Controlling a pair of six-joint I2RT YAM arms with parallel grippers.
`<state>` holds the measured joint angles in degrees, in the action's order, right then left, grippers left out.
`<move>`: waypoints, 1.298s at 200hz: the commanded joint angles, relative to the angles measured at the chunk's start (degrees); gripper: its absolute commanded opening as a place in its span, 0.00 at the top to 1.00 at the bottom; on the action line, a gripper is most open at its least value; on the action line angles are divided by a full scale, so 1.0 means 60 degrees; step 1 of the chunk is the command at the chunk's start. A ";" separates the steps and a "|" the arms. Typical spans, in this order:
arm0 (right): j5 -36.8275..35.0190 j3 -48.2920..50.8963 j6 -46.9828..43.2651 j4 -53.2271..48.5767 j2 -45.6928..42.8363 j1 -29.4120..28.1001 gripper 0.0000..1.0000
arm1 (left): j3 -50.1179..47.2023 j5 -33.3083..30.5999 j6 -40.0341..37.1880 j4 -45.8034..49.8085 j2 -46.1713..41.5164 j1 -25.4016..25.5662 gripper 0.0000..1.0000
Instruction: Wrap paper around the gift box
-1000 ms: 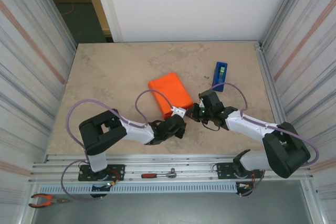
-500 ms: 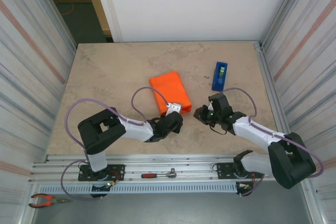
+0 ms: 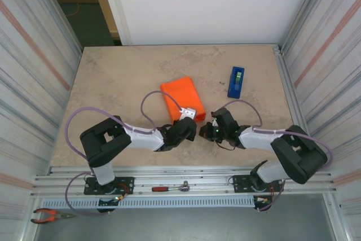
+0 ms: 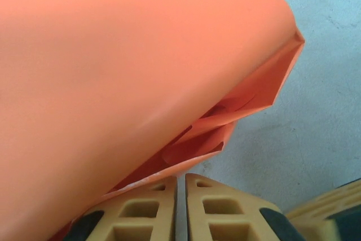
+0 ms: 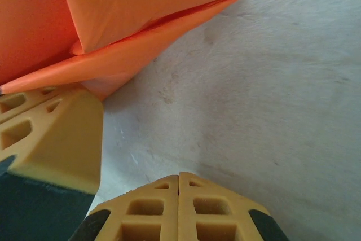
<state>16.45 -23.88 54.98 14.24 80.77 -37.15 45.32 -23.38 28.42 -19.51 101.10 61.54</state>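
The orange paper (image 3: 181,99) lies mid-table as a folded bundle, and the gift box is hidden inside it. My left gripper (image 3: 190,118) sits at the bundle's near end. In the left wrist view its jaws (image 4: 181,180) are closed to a thin slit, with the edge of the paper's (image 4: 113,55) lower flap just beyond the tips. My right gripper (image 3: 204,130) is just right of that near corner, low over the table. It is shut with nothing in it (image 5: 179,176), a short way from the paper's (image 5: 141,4) folded corner. A left finger (image 5: 62,134) shows beside it.
A blue tape dispenser (image 3: 236,82) stands on the beige table (image 3: 113,83) at the back right, away from both arms. A small wrench (image 3: 169,187) and pliers (image 3: 48,214) lie on the frame below the table's near edge. Ribbed walls close in both sides.
The right gripper swung out to the right, then came back toward the bundle's near corner, ending lower than before. The paper and the left gripper shifted slightly to the left.
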 commanded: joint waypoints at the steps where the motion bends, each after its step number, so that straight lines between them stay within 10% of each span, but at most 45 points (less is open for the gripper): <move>1: -0.0368 -0.0295 0.0162 0.1216 0.0648 -0.0219 1.00 | 0.0174 0.0091 -0.0198 0.0138 -0.0552 -0.0125 0.87; 56: -0.0464 -0.0860 0.0226 0.2341 0.1988 -0.0192 1.00 | 0.0522 0.1401 -0.0808 0.1234 -0.2226 -0.0781 0.82; 107: -0.0392 -0.0962 0.0246 0.2503 0.2179 -0.0035 1.00 | 0.1112 0.3323 -0.2452 0.3273 -0.3589 -0.2294 0.32; 144: -0.0336 -0.0971 0.0254 0.2504 0.2139 0.0105 1.00 | 0.1616 0.4033 -0.4179 0.4567 -0.3413 -0.2835 0.15; 259: -0.0149 -0.1089 0.0251 0.2416 0.2099 0.0376 1.00 | 0.0157 0.2211 -0.9024 0.2895 -0.2617 -0.1713 0.01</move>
<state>15.09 -28.75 55.55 28.27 93.03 -35.35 47.86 -4.64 -18.35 1.67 83.55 49.45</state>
